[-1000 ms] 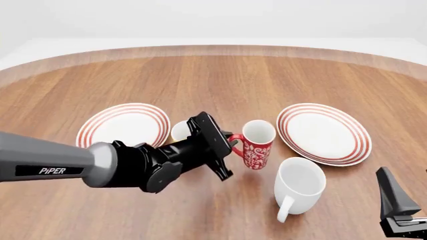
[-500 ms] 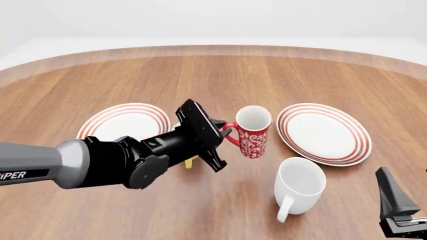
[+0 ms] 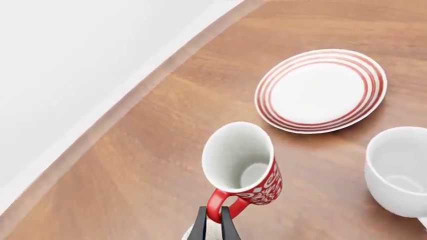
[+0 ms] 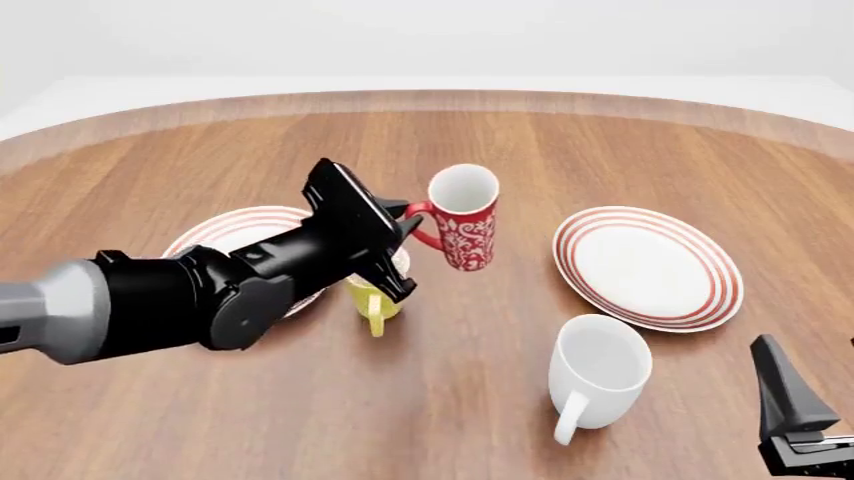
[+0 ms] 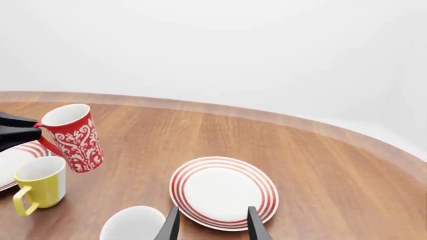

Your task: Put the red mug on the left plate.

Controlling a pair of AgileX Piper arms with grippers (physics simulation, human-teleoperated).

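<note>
left gripper point(image 4: 396, 212): clamped on the red handle of the red mug point(image 4: 461, 217). The left wrist view shows it best, with the two dark fingers point(image 3: 201, 226) pinched right on the handle loop; from the front you mostly just see the black arm body.
red mug: up off the bench, hanging in the air and a bit tilted. In the front view it sits between the two plates. The right wrist view point(image 5: 74, 137) shows clear space under it, above and just beside the yellow mug.
left plate point(image 4: 214, 236): flat on the bench, mostly hidden behind the left arm in the front view. The right wrist view only catches a sliver of its red rings point(image 5: 15, 156). The mug isn't on it yet.
yellow mug point(image 4: 374, 296): stands on the bench right at the edge of the left plate, handle toward the camera. Much clearer in the right wrist view point(image 5: 37, 190); the left wrist view doesn't show it.
right plate point(image 4: 649, 266): on the bench, well apart from the red mug, visible in all three views.
white mug point(image 4: 595, 370): upright near the right plate, handle toward the camera.
right gripper point(image 5: 211, 224): low at the bench's near right corner, fingers spread apart with nothing between them, per the right wrist view; the front view only shows a dark wedge point(image 4: 795, 412).
</note>
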